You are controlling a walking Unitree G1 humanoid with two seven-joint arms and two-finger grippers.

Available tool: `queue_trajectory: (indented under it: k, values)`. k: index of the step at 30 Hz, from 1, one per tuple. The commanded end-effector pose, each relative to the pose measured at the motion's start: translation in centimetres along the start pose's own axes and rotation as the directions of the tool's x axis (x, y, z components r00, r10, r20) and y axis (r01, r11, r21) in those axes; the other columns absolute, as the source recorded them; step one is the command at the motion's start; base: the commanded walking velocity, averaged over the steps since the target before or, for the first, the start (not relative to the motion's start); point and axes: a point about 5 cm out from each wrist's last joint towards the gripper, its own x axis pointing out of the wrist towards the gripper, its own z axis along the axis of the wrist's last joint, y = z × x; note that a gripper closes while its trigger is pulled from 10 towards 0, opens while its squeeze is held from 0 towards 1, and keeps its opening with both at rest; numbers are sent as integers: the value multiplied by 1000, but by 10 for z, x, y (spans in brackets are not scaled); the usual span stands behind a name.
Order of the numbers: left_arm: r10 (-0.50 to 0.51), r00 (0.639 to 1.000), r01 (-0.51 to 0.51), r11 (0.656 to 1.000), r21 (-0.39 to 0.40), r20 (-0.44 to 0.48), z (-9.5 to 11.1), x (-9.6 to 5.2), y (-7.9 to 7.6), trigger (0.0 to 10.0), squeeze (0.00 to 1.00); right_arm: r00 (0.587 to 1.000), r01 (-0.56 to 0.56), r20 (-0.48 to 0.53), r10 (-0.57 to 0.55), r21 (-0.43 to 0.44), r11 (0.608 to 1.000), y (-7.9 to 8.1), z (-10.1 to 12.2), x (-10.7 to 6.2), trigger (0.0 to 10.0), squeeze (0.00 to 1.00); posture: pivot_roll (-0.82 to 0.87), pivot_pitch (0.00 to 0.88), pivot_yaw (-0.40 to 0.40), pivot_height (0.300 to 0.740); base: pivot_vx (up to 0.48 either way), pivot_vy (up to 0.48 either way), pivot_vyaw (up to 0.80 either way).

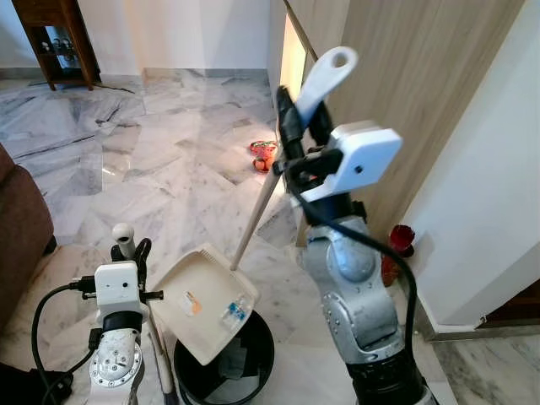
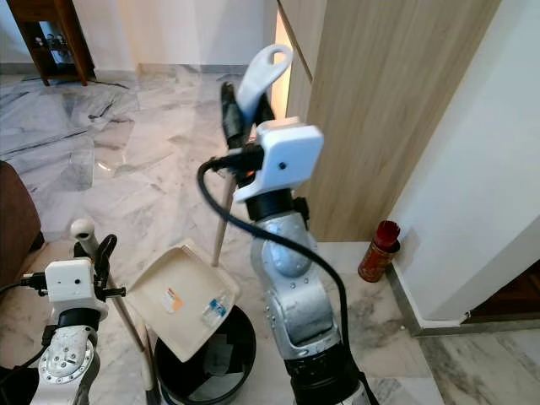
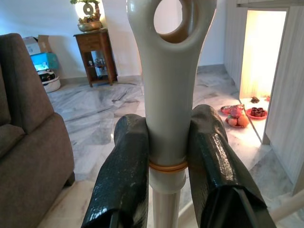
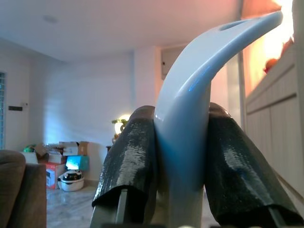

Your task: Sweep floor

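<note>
Dustpan (image 1: 202, 302): tilted above black bin (image 1: 224, 363), debris inside.
Right hand (image 1: 297, 126): clenched on dustpan handle (image 1: 325, 78).
Left hand (image 1: 131, 251): clenched on broom handle (image 3: 166, 114).

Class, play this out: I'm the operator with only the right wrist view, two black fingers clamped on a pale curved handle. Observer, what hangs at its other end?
Observer: The right gripper holds a long stick ending in a cream dustpan, tilted above a black bin.
Operator: Anything in the pan?
Observer: A few small scraps around its middle.
Operator: And the other arm?
Observer: The left gripper is shut on a broom handle, low beside the bin.
</note>
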Motion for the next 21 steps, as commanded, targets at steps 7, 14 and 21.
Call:
queue_trajectory:
  k: [7,14,21]
  values:
    - [-16,999,16,1000,0,41,6,4,-4,10000,0,965,-124,228,129,-38,992,28,40,1,10000,0,142,16,-40,740,0,0,0]
    - [-18,999,17,1000,2,41,4,4,-3,10000,0,927,-225,298,226,-39,974,45,53,-5,10000,0,145,16,-38,740,0,0,0]
    - [-14,999,14,1000,0,43,4,5,-2,10000,0,916,-230,331,226,-25,973,42,61,-6,10000,0,145,16,-38,740,0,0,0]
